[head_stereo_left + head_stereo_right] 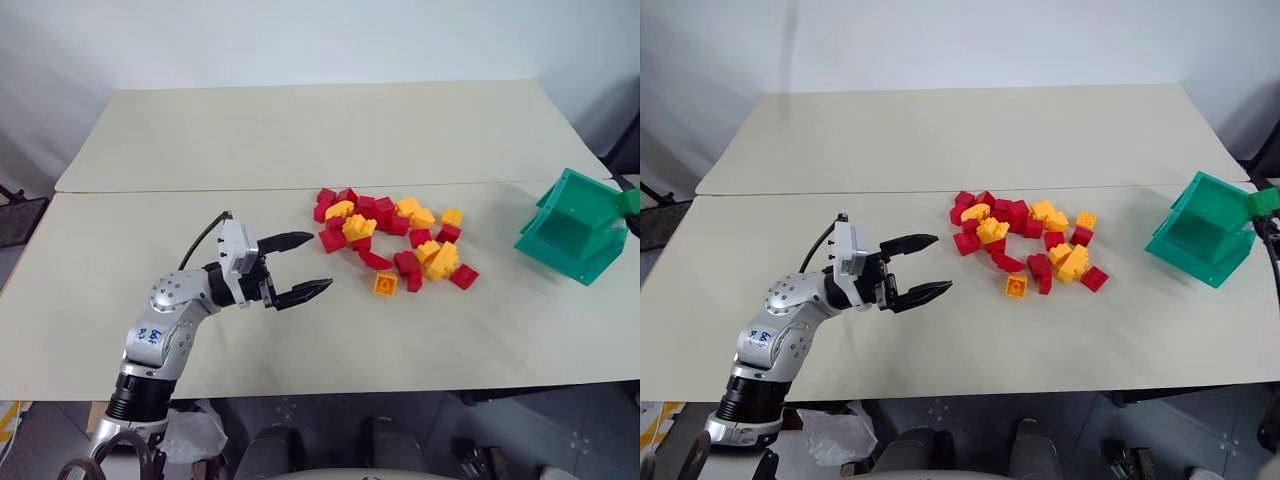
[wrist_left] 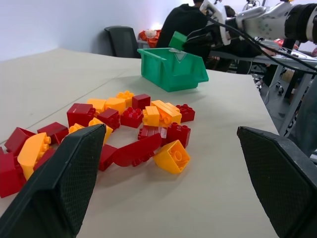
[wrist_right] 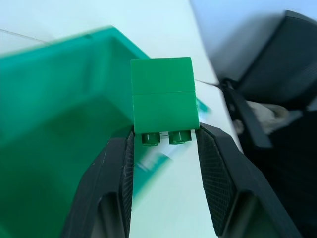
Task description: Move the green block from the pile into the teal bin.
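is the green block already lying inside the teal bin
No, the green block is clamped between the right gripper fingers, held over the teal bin, not resting inside it.

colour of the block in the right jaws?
Bright green block, clearest in the right wrist view.

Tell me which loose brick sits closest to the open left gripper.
The red brick at the pile's left edge, just beyond the left gripper; every other brick lies farther right.
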